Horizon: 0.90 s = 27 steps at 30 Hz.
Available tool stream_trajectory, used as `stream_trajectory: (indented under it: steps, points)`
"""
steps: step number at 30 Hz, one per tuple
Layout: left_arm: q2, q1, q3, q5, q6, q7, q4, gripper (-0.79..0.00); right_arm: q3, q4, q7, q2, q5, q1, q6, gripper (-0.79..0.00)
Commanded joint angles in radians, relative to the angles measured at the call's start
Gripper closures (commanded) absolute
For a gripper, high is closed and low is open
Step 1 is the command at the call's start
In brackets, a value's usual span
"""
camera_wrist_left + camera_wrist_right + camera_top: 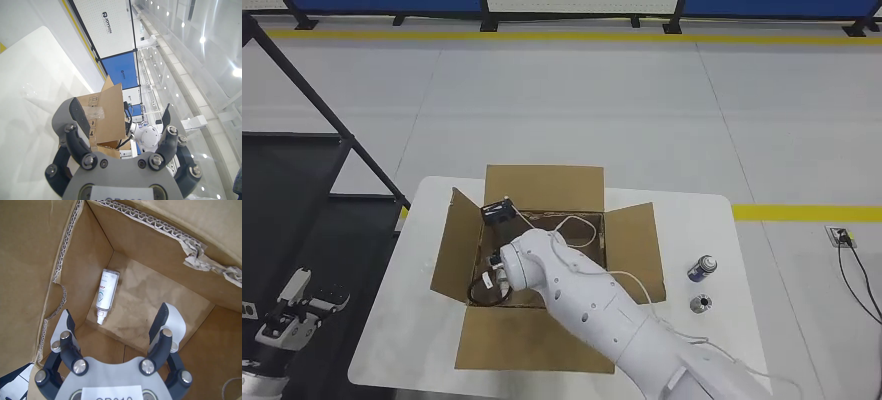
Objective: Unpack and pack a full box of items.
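An open cardboard box [542,185] stands mid-table with its four flaps spread. My right arm [562,280] reaches down into it. Inside, my right gripper [115,308] hangs open above the box floor with nothing between its fingers. A white spray bottle [106,293] lies flat on the floor along a wall, near a corner, a short way ahead of the fingertips. My left gripper [121,103] is open and empty, low beside the table and facing the box [107,113] from the outside. In the top view it sits off the table's left edge [300,300].
A small can [702,267] and a small round item [700,302] stand on the white table [692,350] to the right of the box. A cut-out hand hole shows in the box's wall. One flap edge [200,256] is torn. A black frame [332,130] stands at the left.
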Motion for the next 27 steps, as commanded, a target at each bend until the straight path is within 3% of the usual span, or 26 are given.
stream_trajectory:
  steps: [1,4,21,27]
  points:
    - [0.000,0.000,0.000,0.000,0.000,0.000,0.000,-0.785,0.000,0.005,-0.003,0.000,-0.001,-0.003,0.003,-0.785]
    - [0.000,0.000,0.000,0.000,0.000,0.000,0.000,-0.785,-0.002,0.040,-0.018,-0.011,-0.017,-0.004,0.054,-0.785]
    - [0.000,0.000,0.000,0.000,0.000,0.000,0.000,-0.785,-0.069,0.322,-0.007,-0.153,0.005,0.037,0.018,-0.785]
    - [0.000,0.000,0.000,0.000,0.000,0.000,0.000,-0.785,-0.096,0.358,0.024,-0.169,0.002,0.038,-0.008,-0.785]
